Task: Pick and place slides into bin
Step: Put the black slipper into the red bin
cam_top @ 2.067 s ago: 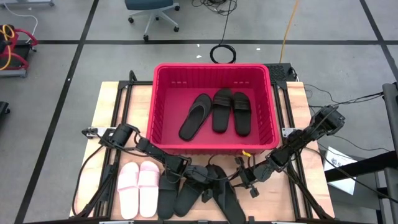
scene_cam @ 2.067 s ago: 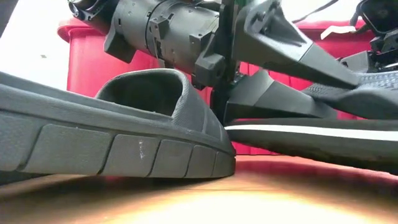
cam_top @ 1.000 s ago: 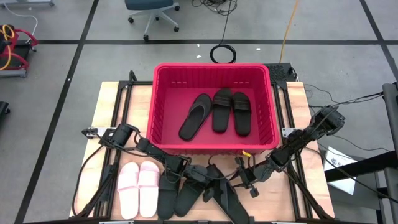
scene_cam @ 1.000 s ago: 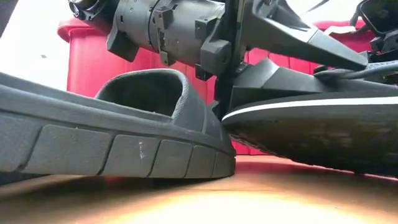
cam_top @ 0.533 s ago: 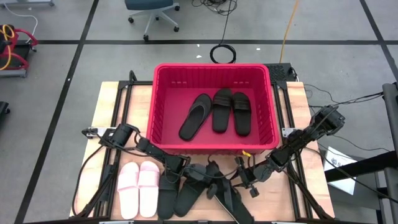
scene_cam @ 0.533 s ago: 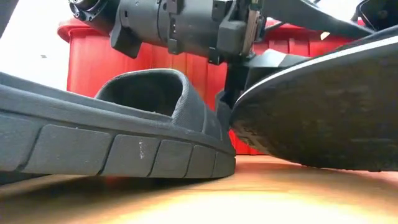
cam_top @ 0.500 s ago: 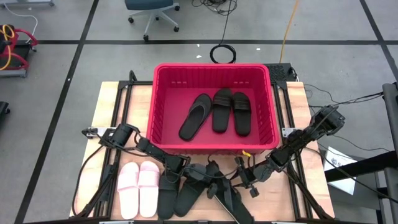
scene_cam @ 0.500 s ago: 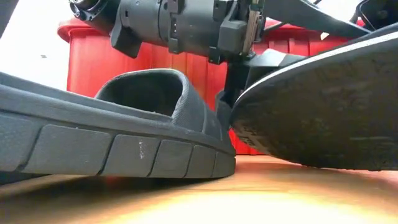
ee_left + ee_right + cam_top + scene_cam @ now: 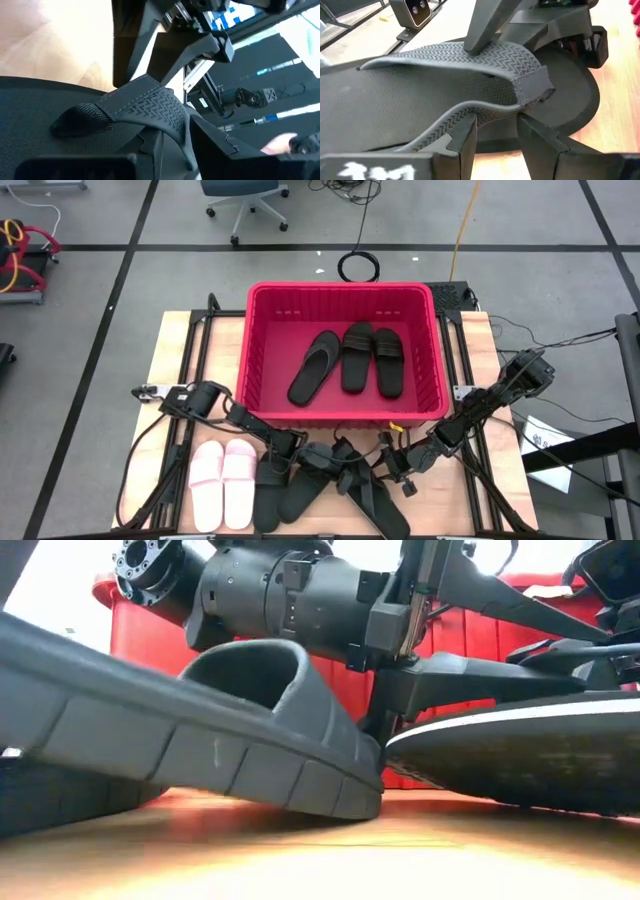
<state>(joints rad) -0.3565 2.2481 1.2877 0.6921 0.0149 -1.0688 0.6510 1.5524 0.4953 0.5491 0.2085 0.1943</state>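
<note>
Near the front edge of the bench (image 9: 170, 340), outside the bin (image 9: 340, 285), the black flip-flop (image 9: 365, 490) has been lowered level and the neighbouring black slide (image 9: 200, 740) tipped up, the flip-flop's strap between the fingers of the right gripper (image 9: 495, 135), the left gripper (image 9: 335, 470) beside it with a grasp that cannot be told, so the lift is judged unfinished.

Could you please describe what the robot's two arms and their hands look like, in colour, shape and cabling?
Both arms are dark grey to black, built of slim jointed segments with black cables running alongside. The left hand and right hand each end in two long, tapered, matte dark fingers. Seen from table height, a chunky cylindrical wrist housing carries bolt holes at its end.
</note>
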